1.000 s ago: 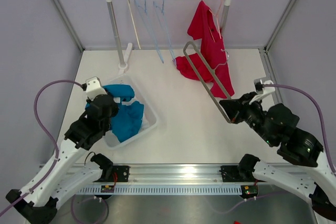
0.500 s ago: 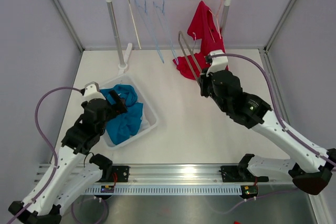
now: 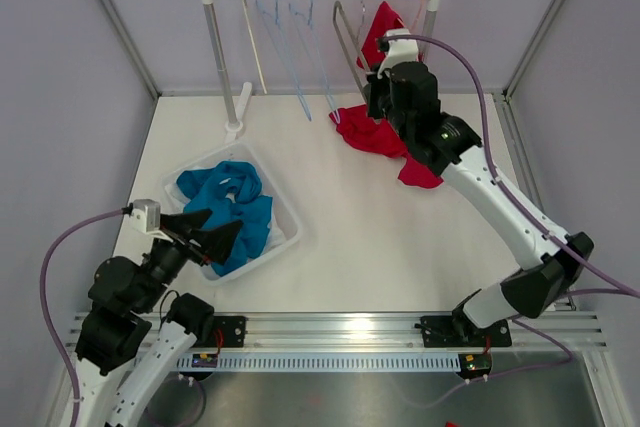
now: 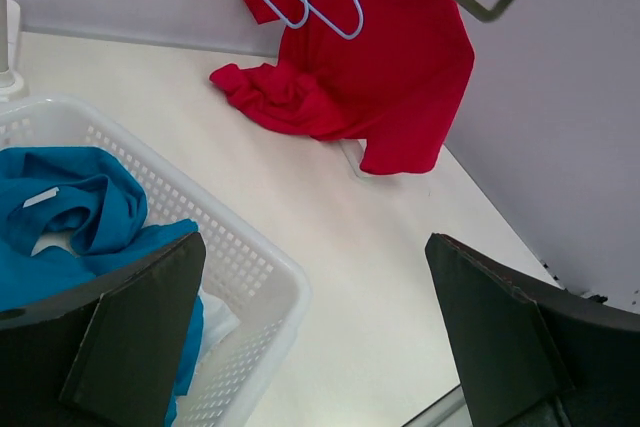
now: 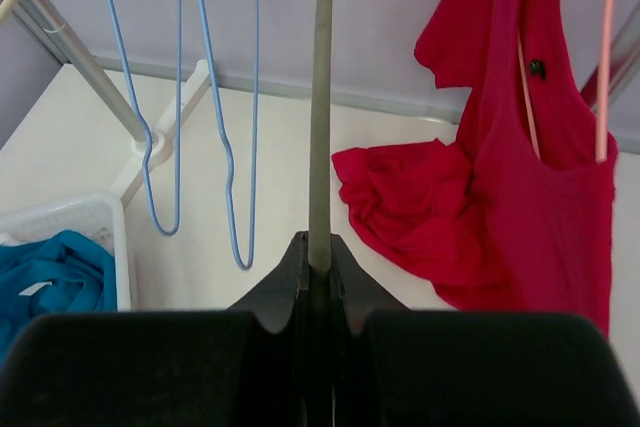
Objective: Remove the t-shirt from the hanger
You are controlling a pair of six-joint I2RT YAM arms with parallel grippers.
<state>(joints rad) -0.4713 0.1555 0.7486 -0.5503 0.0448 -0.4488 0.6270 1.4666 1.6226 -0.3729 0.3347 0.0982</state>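
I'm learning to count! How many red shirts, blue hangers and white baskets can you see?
Red shirts: 1
Blue hangers: 2
White baskets: 1
Total: 4

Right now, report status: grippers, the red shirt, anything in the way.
Left gripper open, empty, by the basket. Right gripper shut on grey hanger. Red t-shirt on pink hanger, hem on table. Blue hangers hang nearby.
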